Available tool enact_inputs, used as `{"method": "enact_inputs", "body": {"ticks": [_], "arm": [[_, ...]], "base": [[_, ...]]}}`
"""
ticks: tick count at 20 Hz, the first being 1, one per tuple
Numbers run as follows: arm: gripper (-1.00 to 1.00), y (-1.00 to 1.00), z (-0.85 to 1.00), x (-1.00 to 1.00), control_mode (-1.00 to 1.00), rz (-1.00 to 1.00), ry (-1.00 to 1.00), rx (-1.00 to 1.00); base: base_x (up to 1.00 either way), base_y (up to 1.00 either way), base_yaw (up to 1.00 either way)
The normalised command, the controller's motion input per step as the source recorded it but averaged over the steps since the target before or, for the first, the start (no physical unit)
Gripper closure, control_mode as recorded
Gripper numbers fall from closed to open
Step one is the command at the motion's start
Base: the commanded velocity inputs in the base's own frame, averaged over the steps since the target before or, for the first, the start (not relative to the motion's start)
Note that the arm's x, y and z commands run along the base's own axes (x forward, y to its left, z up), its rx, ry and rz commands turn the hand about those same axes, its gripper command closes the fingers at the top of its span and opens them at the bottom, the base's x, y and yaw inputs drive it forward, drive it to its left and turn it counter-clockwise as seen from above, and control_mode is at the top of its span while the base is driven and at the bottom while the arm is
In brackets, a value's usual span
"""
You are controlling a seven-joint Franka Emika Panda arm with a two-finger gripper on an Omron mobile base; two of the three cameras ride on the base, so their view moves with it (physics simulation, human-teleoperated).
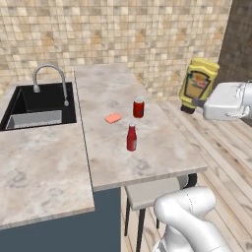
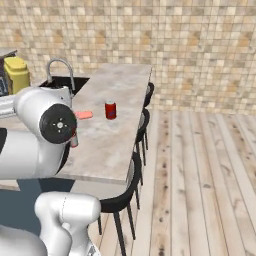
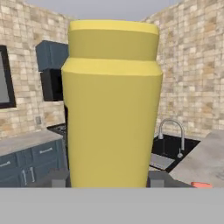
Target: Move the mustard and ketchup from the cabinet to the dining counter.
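The hand (image 1: pixel 196 102) pinched the mustard (image 1: pixel 198 84) low on its body, holding it upright in the air beyond the desk's (image 1: pixel 157 157) right edge, presumably for carrying over and setting down. The ketchup (image 1: pixel 131 137) already stood upright near the desk's middle, just beside a red can (image 1: pixel 139 108) and an orange sponge (image 1: pixel 113 118).
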Motion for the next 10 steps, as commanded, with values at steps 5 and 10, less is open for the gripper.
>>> {"method": "enact_inputs", "body": {"ticks": [5,10], "arm": [[1.00,-0.52,-0.24,0.03,-1.00,0.33,0.06,0.01],[1.00,-0.36,-0.27,0.21,-1.00,0.36,0.24,-0.06]], "base": [[0.00,0.00,0.00],[0.00,0.00,0.00]]}}
